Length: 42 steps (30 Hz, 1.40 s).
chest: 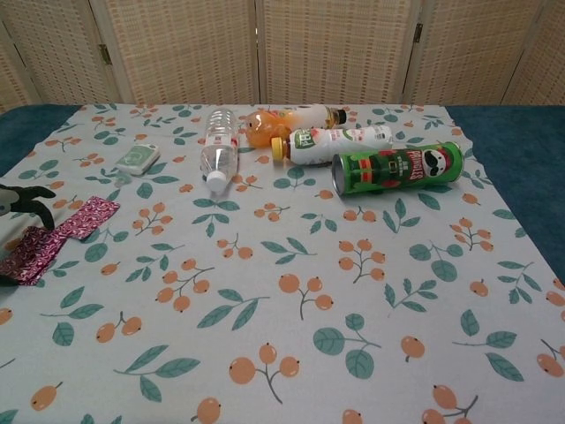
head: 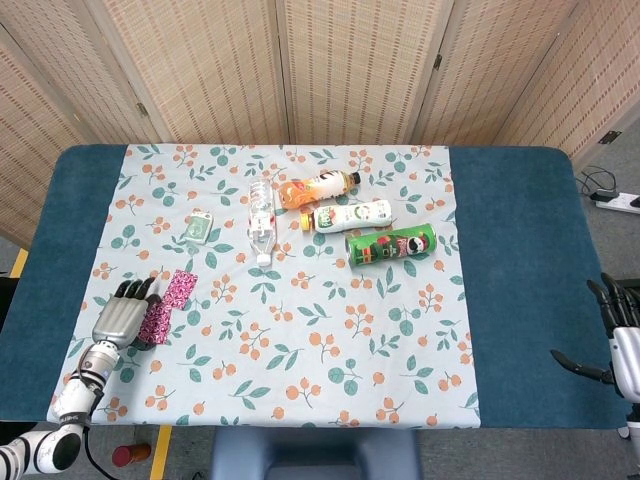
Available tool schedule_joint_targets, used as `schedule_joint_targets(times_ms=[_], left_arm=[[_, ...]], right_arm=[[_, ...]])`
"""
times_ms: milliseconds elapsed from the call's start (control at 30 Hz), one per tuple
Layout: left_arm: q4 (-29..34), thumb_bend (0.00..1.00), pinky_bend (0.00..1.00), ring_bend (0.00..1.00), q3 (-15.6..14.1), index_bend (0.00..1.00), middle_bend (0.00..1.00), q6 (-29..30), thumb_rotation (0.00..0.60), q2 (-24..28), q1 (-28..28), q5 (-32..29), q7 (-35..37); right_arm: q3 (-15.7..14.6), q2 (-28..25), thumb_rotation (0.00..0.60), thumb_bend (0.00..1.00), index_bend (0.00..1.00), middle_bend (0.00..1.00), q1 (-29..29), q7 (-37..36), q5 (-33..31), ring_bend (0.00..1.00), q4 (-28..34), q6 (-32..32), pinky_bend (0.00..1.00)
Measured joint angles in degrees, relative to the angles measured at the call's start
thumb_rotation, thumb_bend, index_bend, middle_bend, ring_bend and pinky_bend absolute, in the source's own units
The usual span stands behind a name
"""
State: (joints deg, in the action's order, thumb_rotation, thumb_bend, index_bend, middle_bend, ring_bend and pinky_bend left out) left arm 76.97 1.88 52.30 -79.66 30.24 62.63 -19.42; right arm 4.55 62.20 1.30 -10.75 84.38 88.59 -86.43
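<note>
My left hand (head: 120, 316) lies flat near the table's front left corner, fingers stretched out and apart. Its thumb side touches the left edge of a shiny magenta packet (head: 167, 304) lying flat on the cloth. In the chest view only dark fingertips (chest: 28, 197) show at the left edge, above the magenta packet (chest: 58, 233). My right hand (head: 620, 340) hangs beyond the table's right edge, fingers spread, holding nothing.
Further back lie a clear water bottle (head: 261, 222), an orange juice bottle (head: 315, 187), a white bottle (head: 352, 215) and a green crisp can (head: 391, 245), all on their sides. A small green box (head: 199, 227) sits left of them. Folding screens stand behind the table.
</note>
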Motion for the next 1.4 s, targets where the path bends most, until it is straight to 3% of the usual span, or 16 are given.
schedule_joint_targets(times_ms=[467,700,1033,1400], left_arm=[[3.2,0.17,0.0,0.0,0.2,0.25,0.02,1.0,0.576,1.3,0.0,0.0,-1.2],[4.5,0.17,0.0,0.0,2.3,0.25,0.02,1.7,0.59,2.1,2.0,1.2,-1.7],[-1.9,0.17,0.0,0.0,4.4,0.25,0.02,-4.3,0.598,-1.7,7.9,-0.7,-4.3],[-8.4,0.17,0.0,0.0,4.3,0.24,0.02,-8.8,0.6,-5.0,10.9,-4.6,-5.2]], right_arm=[[0.0,0.1,0.472,0.16,0.0,0.0,-0.1,-0.3,-0.1,0.0,-0.4,0.0,0.0],[0.0,0.1,0.471,0.16,0.0,0.0,-0.2,-0.6,0.0,0.0,-0.6,-0.2,0.0],[0.0,0.0,0.472,0.16,0.0,0.0,-0.7,-0.8,-0.3,0.0,-0.7,-0.4,0.0],[-0.1,0.2,0.471,0.16,0.0,0.0,-1.0,-0.9,-0.4,0.0,-0.9,-0.5,0.0]])
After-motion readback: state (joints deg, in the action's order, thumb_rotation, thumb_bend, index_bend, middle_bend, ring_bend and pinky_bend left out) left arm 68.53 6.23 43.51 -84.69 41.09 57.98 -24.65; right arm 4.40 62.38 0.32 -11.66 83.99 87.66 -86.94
